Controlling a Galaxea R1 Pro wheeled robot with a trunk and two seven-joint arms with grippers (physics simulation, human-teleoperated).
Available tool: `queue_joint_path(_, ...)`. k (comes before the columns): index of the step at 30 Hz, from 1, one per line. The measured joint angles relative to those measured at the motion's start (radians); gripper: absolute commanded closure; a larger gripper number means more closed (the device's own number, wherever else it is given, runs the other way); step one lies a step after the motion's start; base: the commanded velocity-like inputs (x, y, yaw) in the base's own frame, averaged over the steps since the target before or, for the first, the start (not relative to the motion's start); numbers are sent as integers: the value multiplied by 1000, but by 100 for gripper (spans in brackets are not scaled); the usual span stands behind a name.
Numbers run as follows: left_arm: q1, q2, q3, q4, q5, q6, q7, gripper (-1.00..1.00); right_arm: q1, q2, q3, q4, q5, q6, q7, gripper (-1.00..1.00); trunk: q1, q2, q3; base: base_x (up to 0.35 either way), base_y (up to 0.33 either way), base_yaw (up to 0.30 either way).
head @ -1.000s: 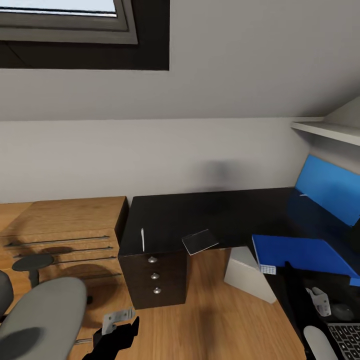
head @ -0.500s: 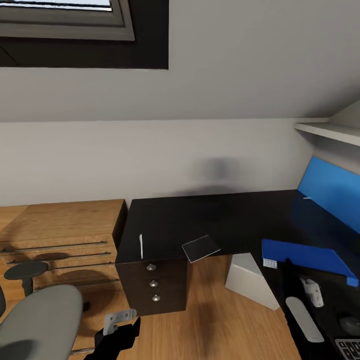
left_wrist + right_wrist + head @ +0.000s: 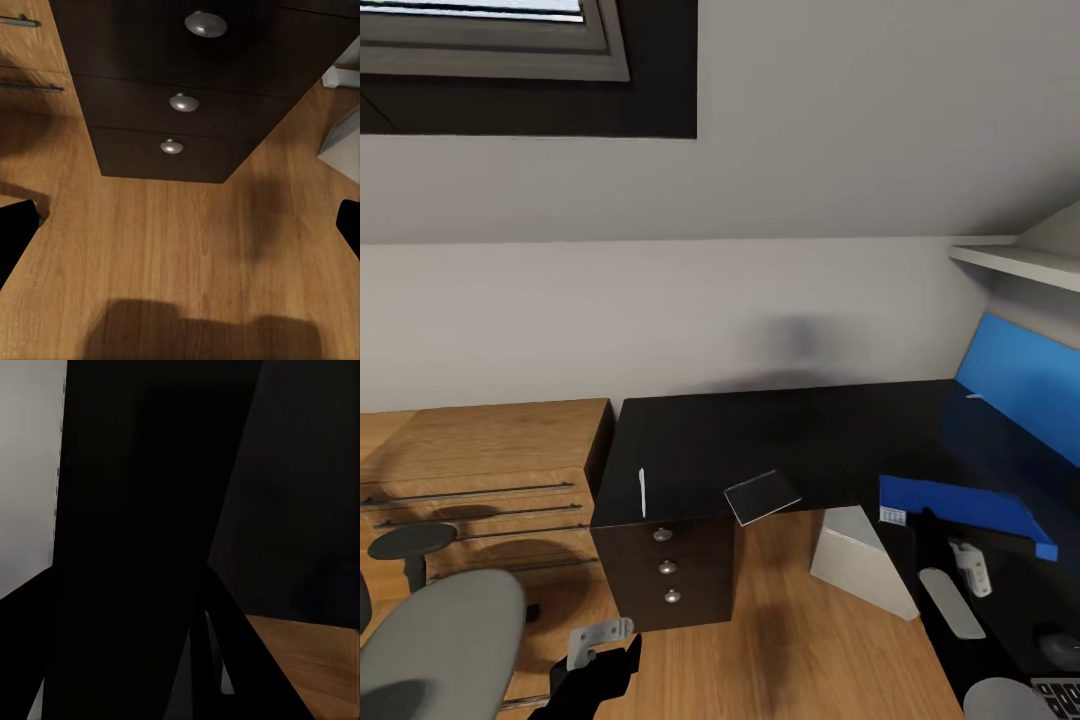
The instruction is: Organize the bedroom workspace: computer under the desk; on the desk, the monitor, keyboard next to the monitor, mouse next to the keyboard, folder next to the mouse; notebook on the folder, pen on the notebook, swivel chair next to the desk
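The glossy black desk (image 3: 760, 430) stands against the wall, its knobbed drawer unit (image 3: 180, 105) facing me. A white pen (image 3: 643, 492) lies near its left front edge, and the dark grey notebook (image 3: 761, 496) overhangs that edge. My right gripper (image 3: 928, 522) is shut on the near corner of the blue folder (image 3: 970, 503), held just above the desk's right wing. The mouse (image 3: 1055, 645) and a corner of the keyboard (image 3: 1062, 695) lie nearer me. A blue-lit panel (image 3: 1020, 385), seemingly the monitor, leans at the right. The grey computer (image 3: 860, 560) sits under the desk. My left gripper (image 3: 600, 650) hangs open over the floor.
The grey swivel chair (image 3: 440, 630) sits at the lower left with a black armrest (image 3: 410, 540). A low wooden chest of drawers stands left of the desk. A white wall shelf (image 3: 1015, 260) juts out at the upper right. Wooden floor (image 3: 180, 247) lies before the drawers.
My right arm has reached forward, carrying the blue folder farther over the desk's right wing. The view shifted a little at first. The left gripper, pen and notebook have stayed put.
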State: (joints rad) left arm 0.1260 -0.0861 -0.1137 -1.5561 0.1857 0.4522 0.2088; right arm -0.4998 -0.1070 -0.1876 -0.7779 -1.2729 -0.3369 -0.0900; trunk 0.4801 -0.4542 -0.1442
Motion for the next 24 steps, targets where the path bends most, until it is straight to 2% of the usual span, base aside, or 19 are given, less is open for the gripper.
queue_joint_path(12,0,0,1,-1,1,1,1,-100,0,5,0,34,-6,1,0,100,0,0,0,0,0,-3)
queue_joint_path(18,0,0,1,-1,1,2,2,-100,0,4,0,45,-6,1,0,100,0,0,0,0,0,-185)
queue_joint_path(24,0,0,2,-5,2,1,3,-100,0,5,0,46,-6,1,0,100,0,0,0,0,0,-47)
